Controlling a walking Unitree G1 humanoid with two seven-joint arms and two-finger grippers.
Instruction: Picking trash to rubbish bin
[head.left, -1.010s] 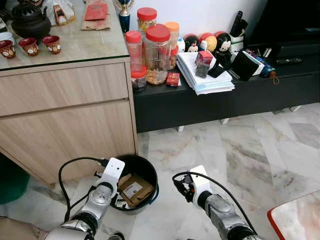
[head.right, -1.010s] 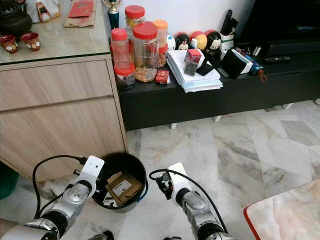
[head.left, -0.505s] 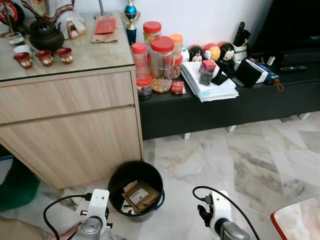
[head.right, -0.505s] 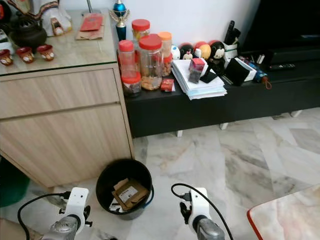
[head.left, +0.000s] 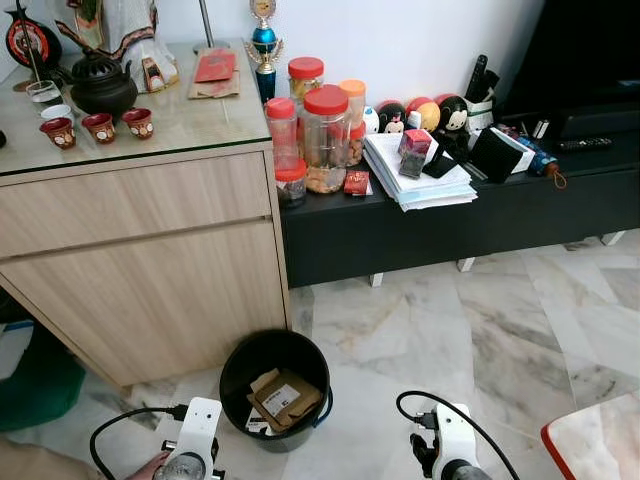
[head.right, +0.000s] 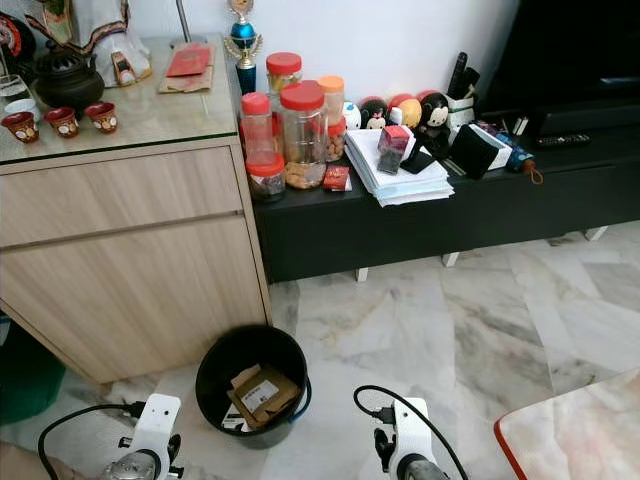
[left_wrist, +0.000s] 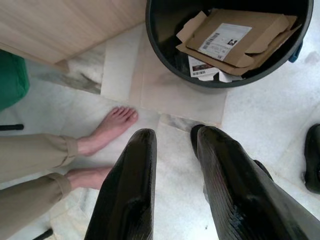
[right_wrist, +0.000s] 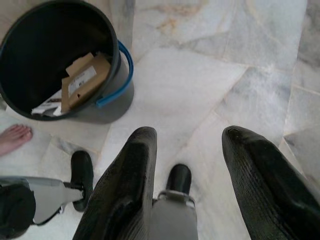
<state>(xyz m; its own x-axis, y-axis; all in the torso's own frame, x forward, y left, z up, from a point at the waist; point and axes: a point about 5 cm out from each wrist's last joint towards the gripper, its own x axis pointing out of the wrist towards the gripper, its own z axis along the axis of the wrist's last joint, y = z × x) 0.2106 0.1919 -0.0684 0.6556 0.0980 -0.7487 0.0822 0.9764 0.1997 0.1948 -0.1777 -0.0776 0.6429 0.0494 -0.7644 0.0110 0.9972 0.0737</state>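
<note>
The black rubbish bin (head.left: 232, 362) stands on the marble floor at the corner of the wooden cabinet, with a flattened cardboard box (head.left: 285, 398) and paper scraps inside. Both arms hang low at the bottom edge, the left wrist (head.left: 195, 450) near the bin and the right wrist (head.left: 450, 455) further right. In the left wrist view my left gripper (left_wrist: 174, 135) is open and empty above the floor, just short of the bin (left_wrist: 165, 65) and its cardboard (left_wrist: 235, 37). My right gripper (right_wrist: 192, 132) is wide open and empty, with the bin (right_wrist: 117, 60) off to one side.
A person's bare feet (left_wrist: 107, 127) and khaki trouser legs are close by the left gripper. The wooden cabinet (head.left: 140, 260) and a black low bench (head.left: 450, 215) with jars and papers line the wall. A green object (head.left: 40, 385) lies left, a red-edged table corner (head.left: 600, 445) right.
The camera has tipped up slightly, so the bin looks lower but about the same size. Both arms have sunk to the bottom edge of the eye views. The box stays in the bin.
</note>
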